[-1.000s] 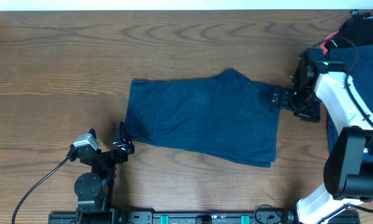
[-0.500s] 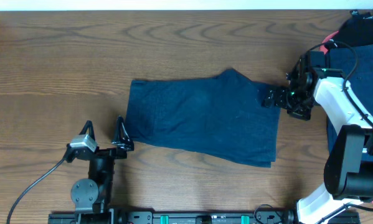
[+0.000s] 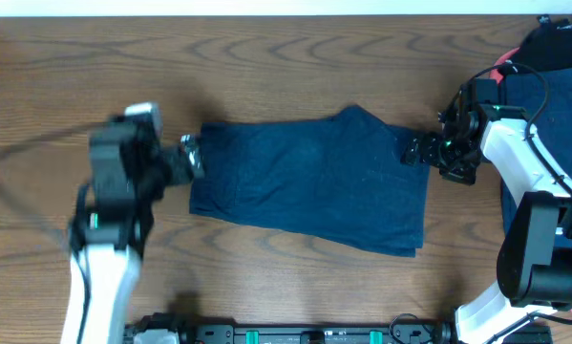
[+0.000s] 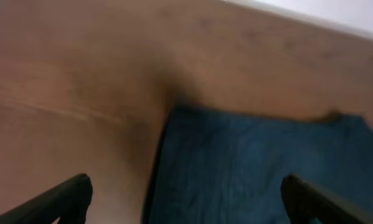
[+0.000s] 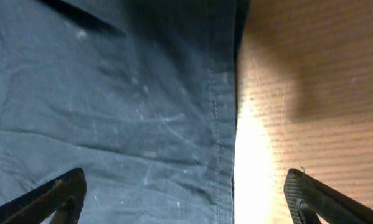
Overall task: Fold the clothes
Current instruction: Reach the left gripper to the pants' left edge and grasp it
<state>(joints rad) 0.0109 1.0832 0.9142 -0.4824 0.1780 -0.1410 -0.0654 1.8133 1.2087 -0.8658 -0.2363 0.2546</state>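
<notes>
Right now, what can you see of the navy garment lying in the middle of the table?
The navy garment is plain, dark blue cloth, lightly creased, folded into a rough rectangle and lying flat on the wooden table. A stitched hem runs along its right edge. The left end effector and right end effector, both open, hover at opposite ends; contact is unclear.

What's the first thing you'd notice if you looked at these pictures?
A big dark blue garment lies flat in the middle of the wooden table. The left gripper is at its left edge and the right gripper at its right edge, both open. More clothes are piled in the far right corner.
</notes>
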